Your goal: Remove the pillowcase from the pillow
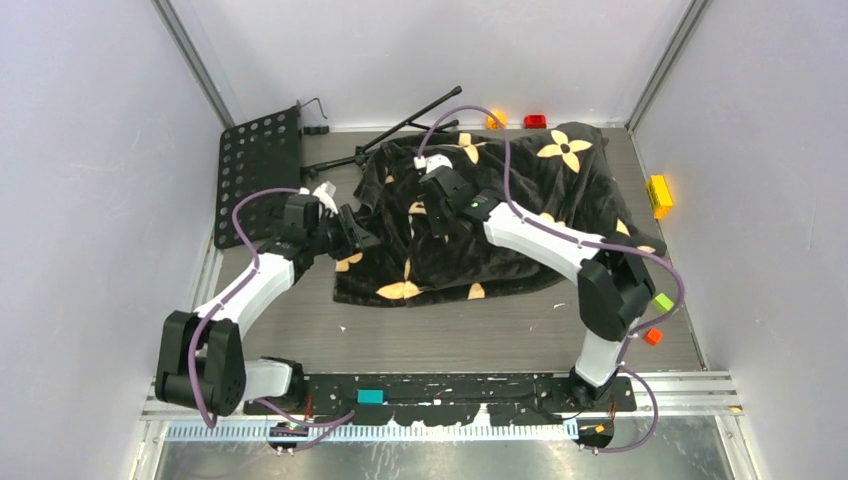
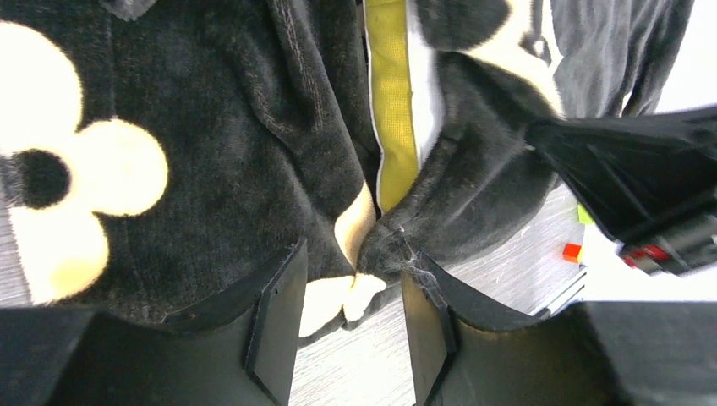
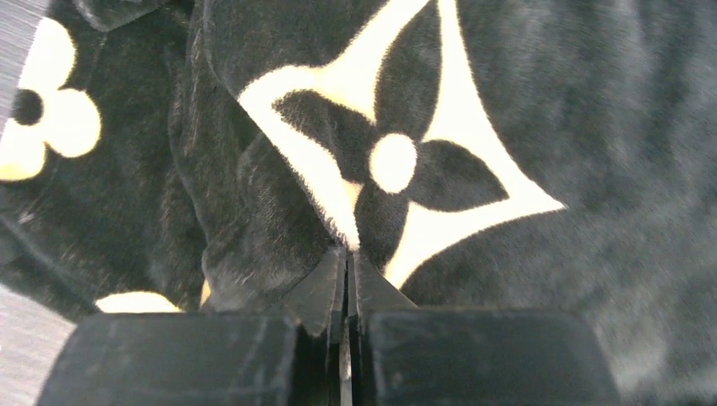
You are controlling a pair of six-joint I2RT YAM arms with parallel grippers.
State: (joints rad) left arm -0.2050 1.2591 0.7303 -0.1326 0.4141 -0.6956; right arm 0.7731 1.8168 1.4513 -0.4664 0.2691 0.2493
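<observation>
Overhead, the clutter sits at the back left. A black perforated metal plate [image 1: 260,170] lies flat there, and the thin legs of a black folding stand [image 1: 400,130] reach right up to the fabric. An orange block [image 1: 495,122] and a red block [image 1: 535,121] sit by the back wall, and a yellow block [image 1: 659,195] lies off to the right. The pillowcase [image 1: 500,215] is heaped over the back middle of the worktop [image 1: 450,335]. It is black plush with pale-yellow flowers, rumpled and lumpy. My left pincer [image 1: 358,235] is at its left edge, and my right pincer [image 1: 432,205] sits on top of it, toward the left half. The near strip of worktop in front of the fabric is bare, and walls close in on both sides.

On the left wrist camera, the right pincer's black body blurs in at the right, crowding that side. The left pincer is released, with its jaws apart. The cover's hem lies loose between the fingers, unsqueezed. Just beyond, the opening gapes and shows the pillow [image 2: 393,101] as a white strip beside the cover's yellow inside edge.

On the right wrist camera, plush fills the frame, with the diamond-star motif dead ahead. The right pincer is clenched on a raised fold of the pillowcase. A sliver of worktop shows at the far left.
</observation>
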